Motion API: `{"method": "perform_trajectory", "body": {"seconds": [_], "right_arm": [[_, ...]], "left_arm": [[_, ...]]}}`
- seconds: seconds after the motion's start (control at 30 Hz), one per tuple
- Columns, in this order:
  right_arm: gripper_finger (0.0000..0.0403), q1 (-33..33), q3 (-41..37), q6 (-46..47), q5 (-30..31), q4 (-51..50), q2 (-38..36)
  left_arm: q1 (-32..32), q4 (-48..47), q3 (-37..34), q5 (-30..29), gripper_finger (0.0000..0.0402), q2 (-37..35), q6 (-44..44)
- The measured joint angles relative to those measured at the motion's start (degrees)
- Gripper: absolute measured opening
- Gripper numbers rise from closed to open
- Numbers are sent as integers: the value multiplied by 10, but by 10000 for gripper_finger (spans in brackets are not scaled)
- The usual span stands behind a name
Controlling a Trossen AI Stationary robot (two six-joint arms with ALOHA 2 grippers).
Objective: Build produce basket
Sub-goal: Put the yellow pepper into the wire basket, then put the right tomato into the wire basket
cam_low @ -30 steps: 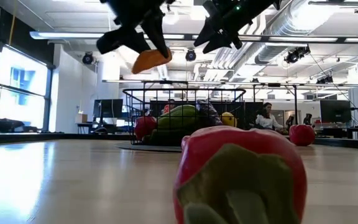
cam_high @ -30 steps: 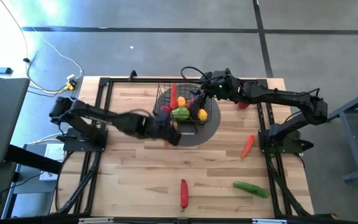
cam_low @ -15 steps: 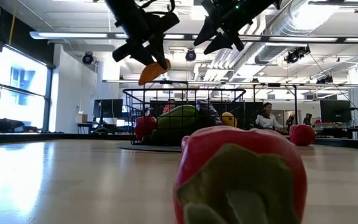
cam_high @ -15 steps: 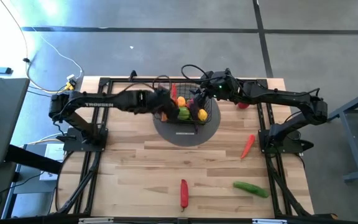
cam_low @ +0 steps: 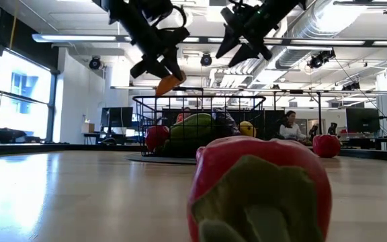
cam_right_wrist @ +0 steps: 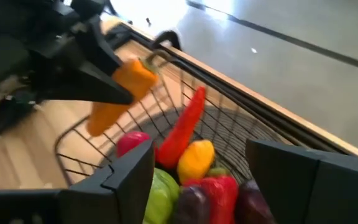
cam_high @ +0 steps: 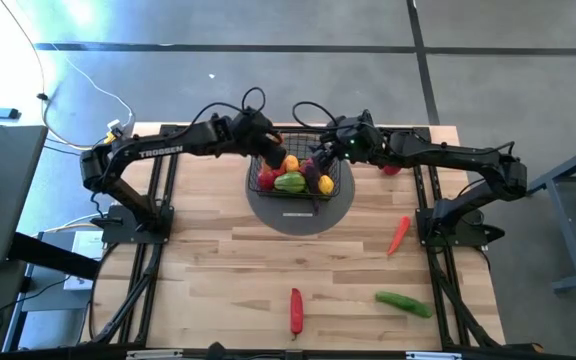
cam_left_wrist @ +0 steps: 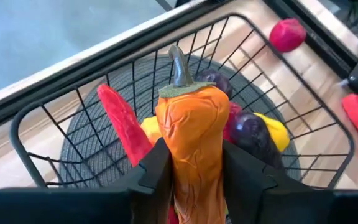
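The black wire basket (cam_high: 340, 172) stands on a round grey mat (cam_high: 298, 216) at the table's far middle. It holds several pieces of produce: a long red pepper (cam_left_wrist: 122, 121), a yellow lemon (cam_right_wrist: 196, 159), a green piece (cam_high: 290, 183) and purple eggplants (cam_left_wrist: 253, 134). My left gripper (cam_low: 163, 70) hovers over the basket's left part, shut on an orange pepper (cam_left_wrist: 191, 124). My right gripper (cam_right_wrist: 207, 171) hangs open over the basket's right part with nothing between its fingers. My left gripper pinches the orange pepper's lower body (cam_left_wrist: 178, 167) between its two fingers (cam_left_wrist: 154, 171). The green stem end (cam_left_wrist: 180, 68) points away from the gripper. The fingers slant down from the table's left and lie along the pepper. The pepper (cam_low: 168, 83) hangs clear above the basket's rim.
Loose produce lies on the table: a red tomato (cam_high: 392, 168) right of the basket, a red chili (cam_high: 398, 234), a green cucumber (cam_high: 403, 302) at the near right and a red pepper (cam_high: 295, 310) near the front edge. That red pepper fills the low view's foreground (cam_low: 254, 195).
My left gripper has carried the orange pepper from the mat's near left side toward the table's far edge. It has rolled on the way and now hangs over the basket's left part. The pepper stays lifted clear. My right gripper has rolled a little in place.
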Motion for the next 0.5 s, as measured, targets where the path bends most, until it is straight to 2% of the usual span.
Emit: {"method": "perform_trajectory", "body": {"seconds": [0.17, 0.5], "right_arm": [[262, -1, 0, 38, 16, -34, 0], [360, -1, 0, 97, 23, -106, 0]], "left_arm": [[12, 0, 0, 21, 120, 3, 23], [11, 2, 0, 16, 157, 4, 40]]}}
